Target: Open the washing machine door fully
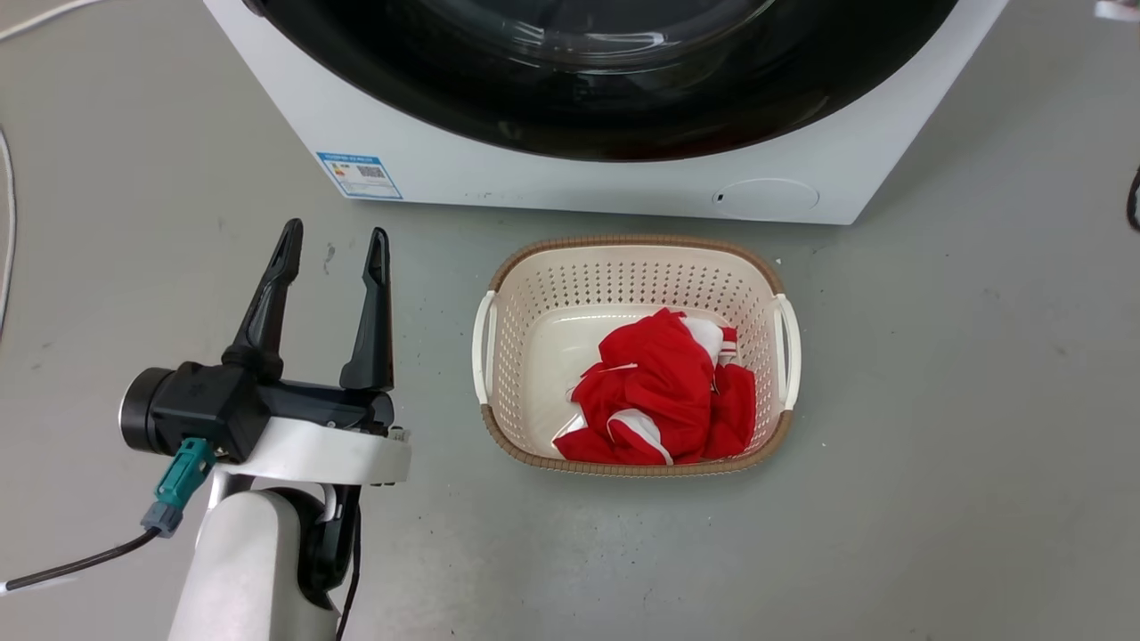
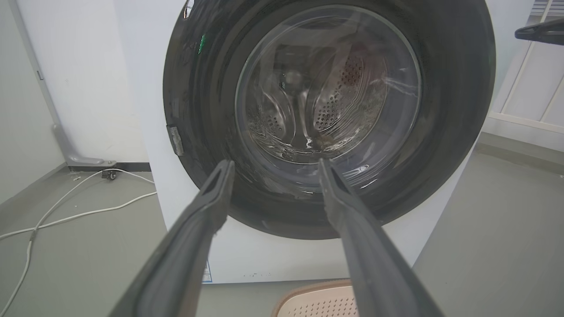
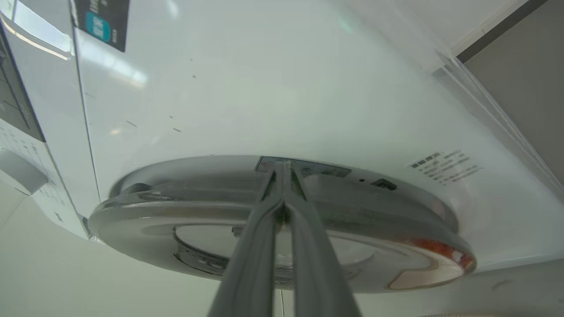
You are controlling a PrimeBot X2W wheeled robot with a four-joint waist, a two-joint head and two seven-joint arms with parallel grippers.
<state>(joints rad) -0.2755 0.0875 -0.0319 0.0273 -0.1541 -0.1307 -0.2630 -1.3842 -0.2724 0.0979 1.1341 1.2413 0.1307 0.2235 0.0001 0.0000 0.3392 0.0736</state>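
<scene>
Left gripper (image 1: 334,233) gapes wide, empty, above the matte grey floor (image 1: 935,445); right gripper (image 3: 282,165) has its slim fingers pressed together, tips at the rim of the washing machine door (image 2: 198,132), a glossy black disc with bulging clear glass, fronting the smooth white machine (image 2: 264,259).
</scene>
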